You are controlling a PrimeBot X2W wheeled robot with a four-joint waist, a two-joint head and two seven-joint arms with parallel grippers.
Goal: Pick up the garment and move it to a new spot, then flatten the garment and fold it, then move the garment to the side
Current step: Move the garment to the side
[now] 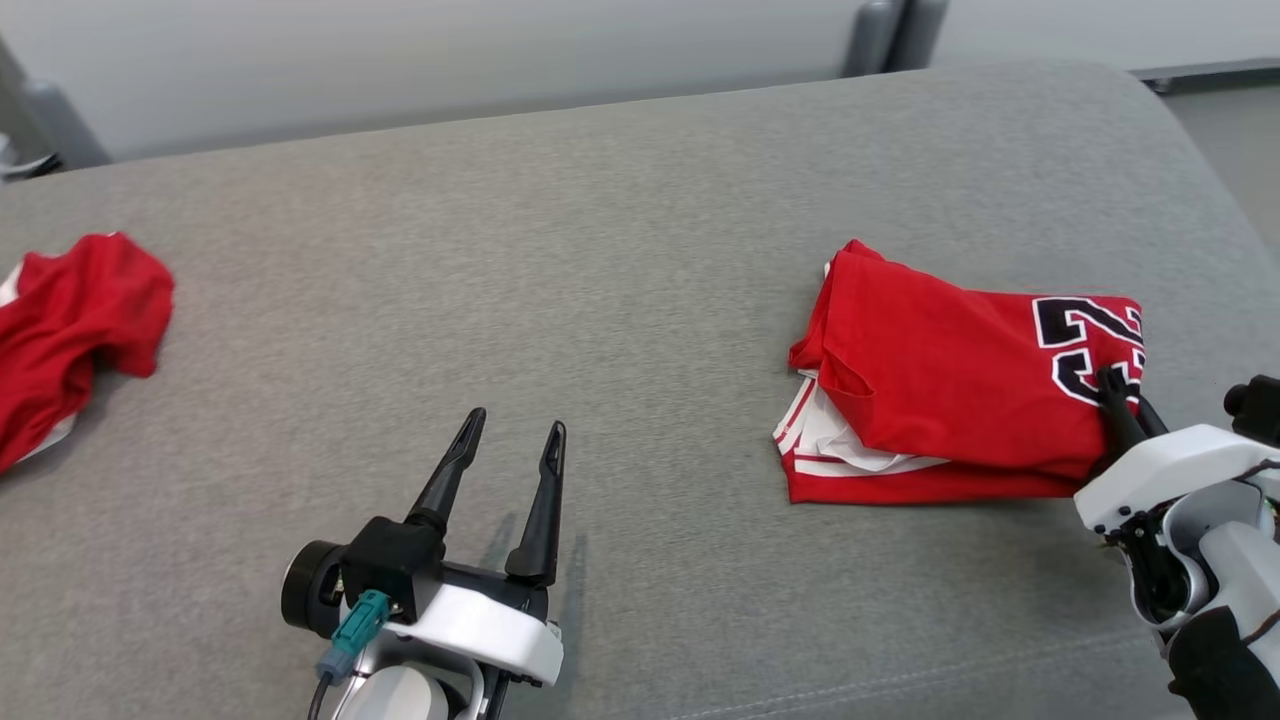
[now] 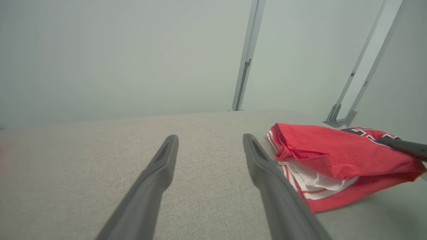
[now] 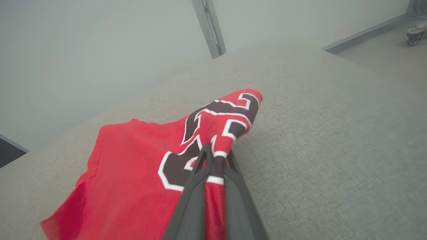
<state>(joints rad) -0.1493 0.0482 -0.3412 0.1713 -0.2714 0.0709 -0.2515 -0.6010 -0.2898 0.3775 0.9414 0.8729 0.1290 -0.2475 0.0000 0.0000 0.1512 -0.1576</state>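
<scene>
The garment (image 1: pixel 950 375), a red jersey with black and white numerals and white trim, lies folded on the right of the grey cushion (image 1: pixel 600 250). My right gripper (image 1: pixel 1118 385) is shut on its right edge, at the numerals; in the right wrist view the fingers (image 3: pixel 196 186) pinch a ridge of red cloth (image 3: pixel 133 173) and lift it a little. My left gripper (image 1: pixel 515 430) hovers open over bare cushion at lower centre, well left of the jersey. The left wrist view has the folded jersey (image 2: pixel 333 160) to the right of the spread fingers (image 2: pixel 267 173).
A second red garment (image 1: pixel 70 330) lies crumpled at the cushion's far left edge. Behind the cushion is a pale wall with metal posts (image 2: pixel 247 56). The cushion's rounded right edge drops to the floor (image 1: pixel 1230 130).
</scene>
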